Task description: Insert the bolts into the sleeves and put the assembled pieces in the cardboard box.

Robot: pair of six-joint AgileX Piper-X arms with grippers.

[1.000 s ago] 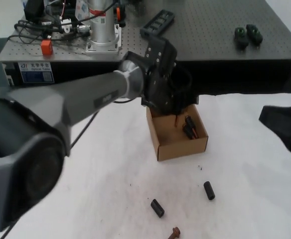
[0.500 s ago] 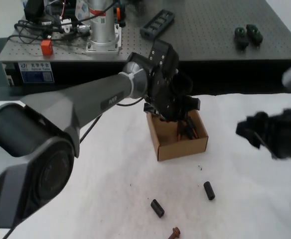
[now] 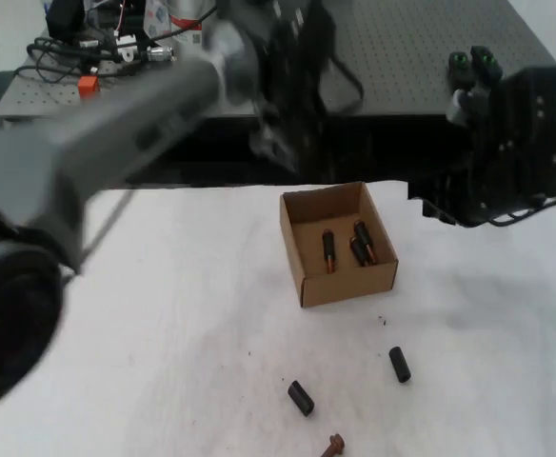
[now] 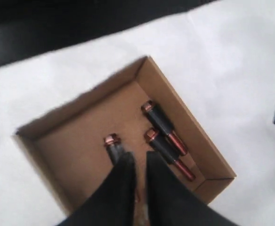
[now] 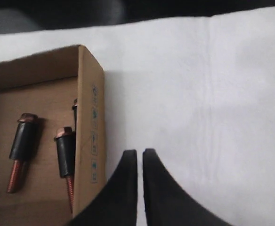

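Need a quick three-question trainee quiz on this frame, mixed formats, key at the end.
1. How many assembled pieces lie in the cardboard box?
2. True or false: a bare bolt lies on the white cloth, outside the box.
3. How many empty sleeves lie on the cloth? A) none B) two C) four

Key: 1) three; 2) true; 3) B.
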